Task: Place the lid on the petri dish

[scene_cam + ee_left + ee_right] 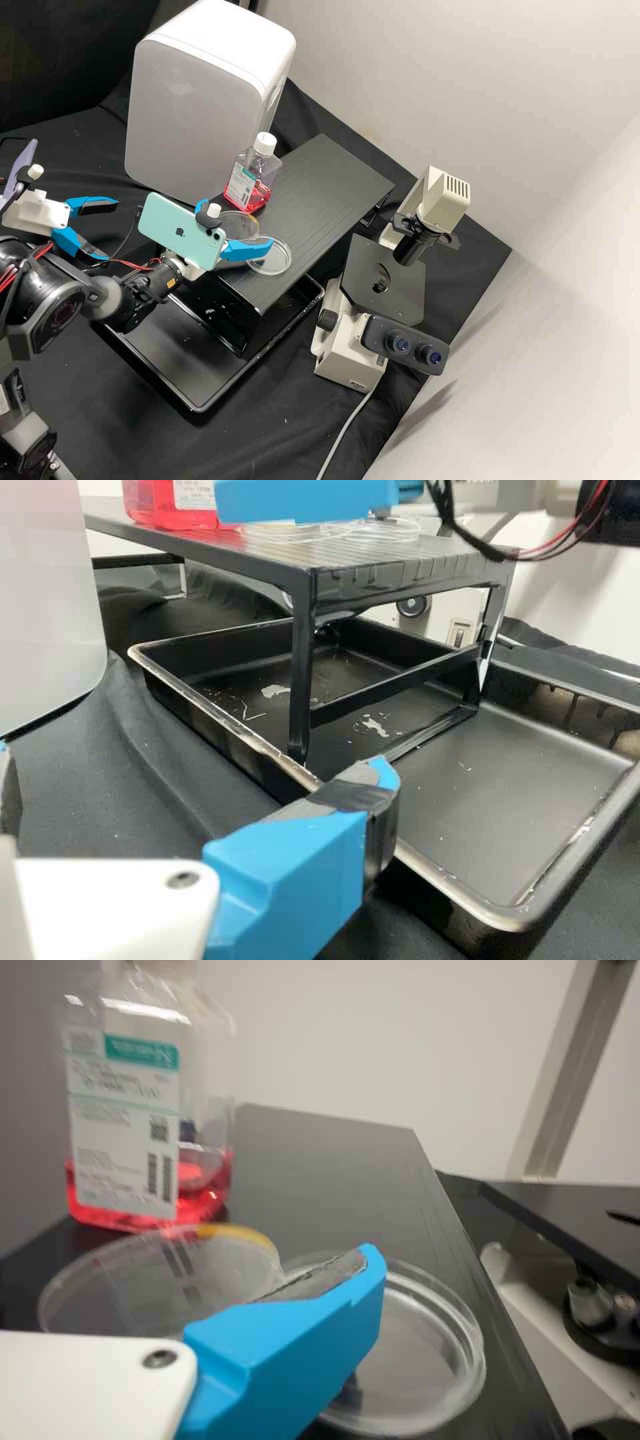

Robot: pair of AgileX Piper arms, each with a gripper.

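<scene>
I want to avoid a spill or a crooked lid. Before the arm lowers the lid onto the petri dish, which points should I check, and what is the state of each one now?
1. Lid held in the right gripper: not ok, the blue fingers are open.
2. Lid centred over the petri dish: not ok, it is offset toward the culture flask and only overlaps the dish rim.
3. Lid level: cannot tell.
4. Dish lies flat and open on the riser shelf: ok.
5. Flask is upright, capped and apart from the dish: ok.
6. Left gripper is out of the way: ok, open and away from the shelf.
</scene>
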